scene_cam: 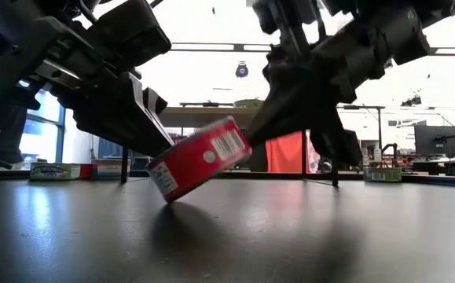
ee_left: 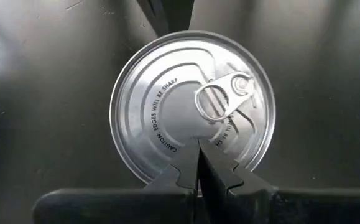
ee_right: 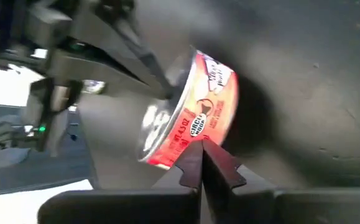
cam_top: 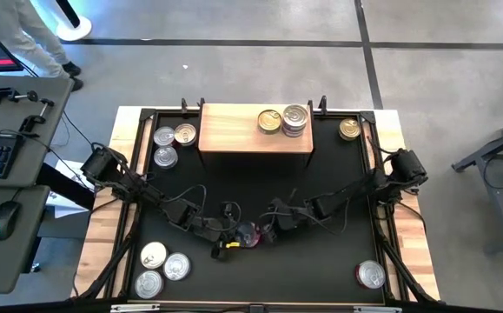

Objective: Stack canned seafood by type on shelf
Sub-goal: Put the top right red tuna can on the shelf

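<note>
Tilted on one edge at the middle of the black mat (scene_cam: 227,236), a red-labelled can (scene_cam: 199,158) is propped between both grippers, its lower rim touching the mat and its silver lid facing the left arm. From above, the left gripper (cam_top: 227,235) and right gripper (cam_top: 267,231) meet over this can (cam_top: 248,234) near the mat's front centre. Each wrist camera shows its own fingers pressed together, tips against the can: the left gripper (ee_left: 198,163) near the lid's middle, the right gripper (ee_right: 202,152) at the red side wall. Neither pair straddles the can, so it seems wedged rather than pinched.

Behind them, the wooden shelf (cam_top: 234,130) carries a gold-lidded tin (cam_top: 269,120) beside a short stack of cans (cam_top: 294,119). More tins lie on the mat to either side and at the front corners.

Risk, as a judgement: with only fingertip contact, the tilted can could slip, fall flat or roll away if either arm shifts.
</note>
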